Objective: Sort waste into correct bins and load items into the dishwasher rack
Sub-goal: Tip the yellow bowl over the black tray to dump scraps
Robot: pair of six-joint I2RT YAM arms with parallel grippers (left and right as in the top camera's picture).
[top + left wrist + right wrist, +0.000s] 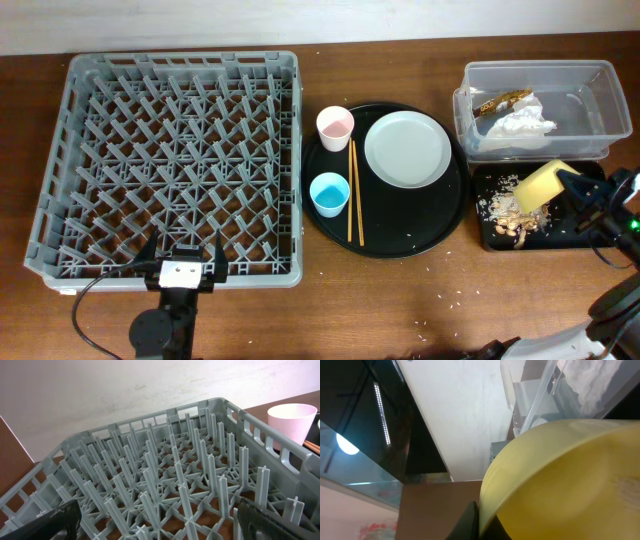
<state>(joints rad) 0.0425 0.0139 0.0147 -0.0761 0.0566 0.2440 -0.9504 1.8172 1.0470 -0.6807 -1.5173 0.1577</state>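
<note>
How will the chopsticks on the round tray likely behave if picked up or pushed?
The chopsticks look thin and stiff, probably light. Lying flat on the round black tray, they may roll or slide and offer little height to grasp. A push might nudge the blue cup close beside them.

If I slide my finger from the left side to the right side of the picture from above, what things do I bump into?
grey rack → blue cup → chopsticks → plate → yellow cup
</note>
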